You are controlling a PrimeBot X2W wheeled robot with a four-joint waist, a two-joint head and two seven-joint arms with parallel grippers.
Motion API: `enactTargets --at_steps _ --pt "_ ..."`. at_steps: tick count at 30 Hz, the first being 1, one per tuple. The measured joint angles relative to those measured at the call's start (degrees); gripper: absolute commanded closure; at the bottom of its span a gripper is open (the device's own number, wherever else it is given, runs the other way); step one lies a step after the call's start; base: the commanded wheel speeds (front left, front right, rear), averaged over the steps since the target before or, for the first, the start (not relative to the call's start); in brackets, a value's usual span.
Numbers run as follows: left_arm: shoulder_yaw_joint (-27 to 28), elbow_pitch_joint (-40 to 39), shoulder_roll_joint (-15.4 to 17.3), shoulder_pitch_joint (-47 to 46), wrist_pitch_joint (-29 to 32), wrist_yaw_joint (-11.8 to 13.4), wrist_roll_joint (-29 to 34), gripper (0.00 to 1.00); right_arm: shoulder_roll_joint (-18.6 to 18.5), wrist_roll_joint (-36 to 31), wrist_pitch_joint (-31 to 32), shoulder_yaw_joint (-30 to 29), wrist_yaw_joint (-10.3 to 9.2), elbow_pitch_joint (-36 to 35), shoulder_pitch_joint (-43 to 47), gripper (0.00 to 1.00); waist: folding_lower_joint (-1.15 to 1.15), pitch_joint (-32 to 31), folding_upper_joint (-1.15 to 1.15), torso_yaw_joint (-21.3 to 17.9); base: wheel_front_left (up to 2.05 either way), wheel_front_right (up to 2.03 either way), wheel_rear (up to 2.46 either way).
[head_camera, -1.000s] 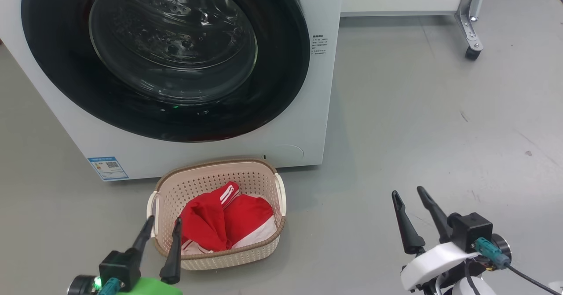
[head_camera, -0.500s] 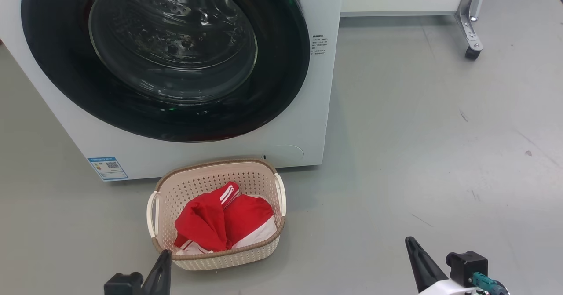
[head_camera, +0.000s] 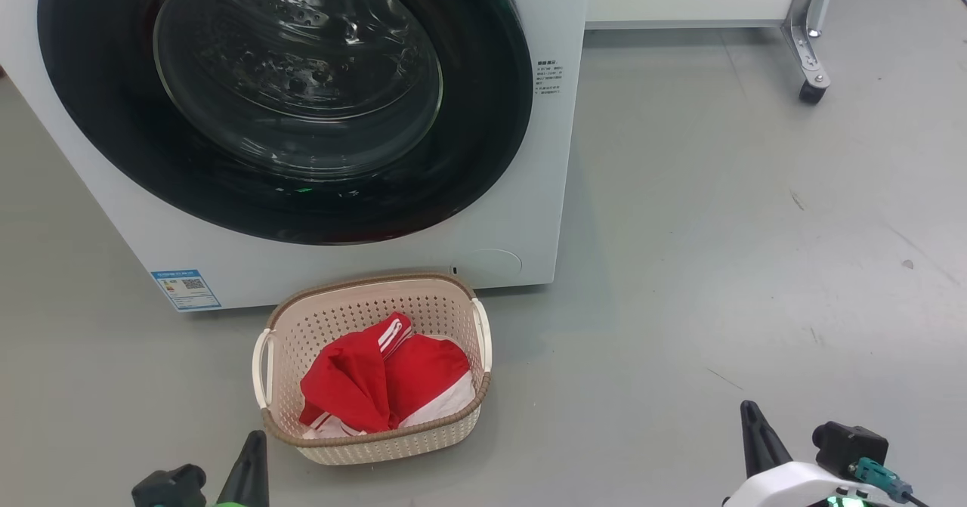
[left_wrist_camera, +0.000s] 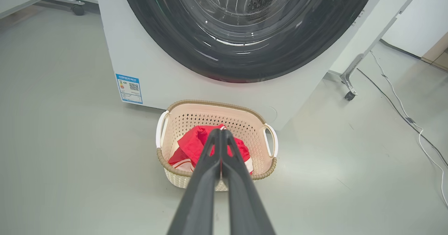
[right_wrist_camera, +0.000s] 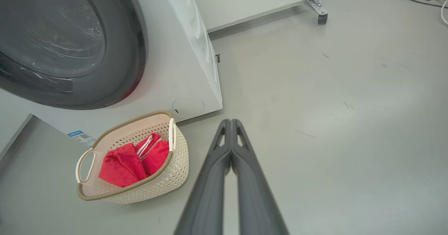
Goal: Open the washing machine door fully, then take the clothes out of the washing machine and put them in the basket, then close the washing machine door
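The white washing machine stands ahead, and its black-rimmed glass washing machine door lies flat against its front. On the floor before it sits the cream basket with the red clothes inside. My left gripper is shut and empty at the bottom left, just short of the basket; in the left wrist view its closed tips point at the basket. My right gripper is shut and empty over bare floor at the lower right, right of the basket.
A metal frame leg with a caster stands at the back right beside a white panel. White cables trail on the floor right of the machine. Grey floor stretches to the right of the basket.
Both grippers went from open to shut and drew back toward the bottom of the head view. Basket, clothes and door stayed put.
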Motion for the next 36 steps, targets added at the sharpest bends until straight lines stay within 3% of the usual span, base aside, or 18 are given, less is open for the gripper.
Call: enactTargets --at_steps 36 --pt "5.4 -2.1 0.0 -2.5 7.1 -2.0 -26.3 1.0 0.3 26.4 7.0 -7.1 1.05 -2.5 -2.6 1.0 0.0 -0.1 0.0 0.1 0.0 0.0 0.0"
